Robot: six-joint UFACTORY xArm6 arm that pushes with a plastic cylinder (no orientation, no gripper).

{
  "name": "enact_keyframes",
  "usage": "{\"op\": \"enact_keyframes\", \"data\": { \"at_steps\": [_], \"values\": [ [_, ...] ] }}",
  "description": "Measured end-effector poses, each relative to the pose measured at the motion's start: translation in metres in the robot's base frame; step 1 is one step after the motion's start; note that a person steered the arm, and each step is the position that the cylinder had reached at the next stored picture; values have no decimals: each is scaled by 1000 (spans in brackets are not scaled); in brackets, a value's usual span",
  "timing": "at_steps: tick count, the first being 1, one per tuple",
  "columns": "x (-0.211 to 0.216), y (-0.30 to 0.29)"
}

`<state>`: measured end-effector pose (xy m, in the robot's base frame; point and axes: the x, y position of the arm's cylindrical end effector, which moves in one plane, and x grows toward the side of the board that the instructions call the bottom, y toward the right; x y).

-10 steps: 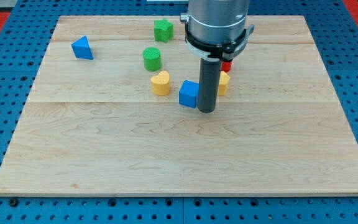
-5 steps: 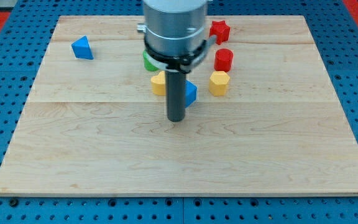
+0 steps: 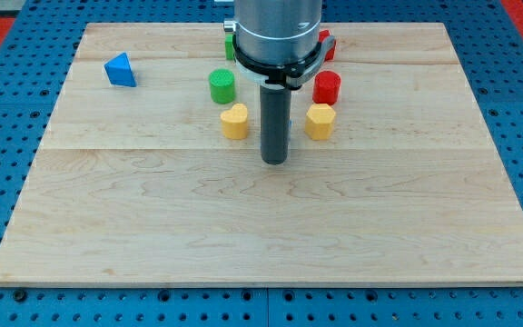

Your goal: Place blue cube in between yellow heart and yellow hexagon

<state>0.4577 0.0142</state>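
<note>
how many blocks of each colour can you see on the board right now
blue: 1, the blue triangular block; the blue cube is hidden behind the rod
green: 2, the green cylinder and a green block partly behind the arm
yellow: 2, the yellow heart and the yellow hexagon
red: 2, the red cylinder and a red block partly hidden
total: 7 visible

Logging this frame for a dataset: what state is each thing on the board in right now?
my tip: on the board, between and just below the two yellow blocks.
blue cube: hidden behind the rod; position cannot be told.
yellow heart: flat, left of rod.
yellow hexagon: flat, right of rod.
green cylinder: upright.
red cylinder: upright.
blue triangle: alone, far left.
</note>
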Motion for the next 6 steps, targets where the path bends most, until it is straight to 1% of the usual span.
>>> {"op": "enact_keyframes", "data": {
  "at_steps": [2,4,6],
  "values": [
    [-3,13],
    [-21,13],
    [-21,12]
  ]
}}
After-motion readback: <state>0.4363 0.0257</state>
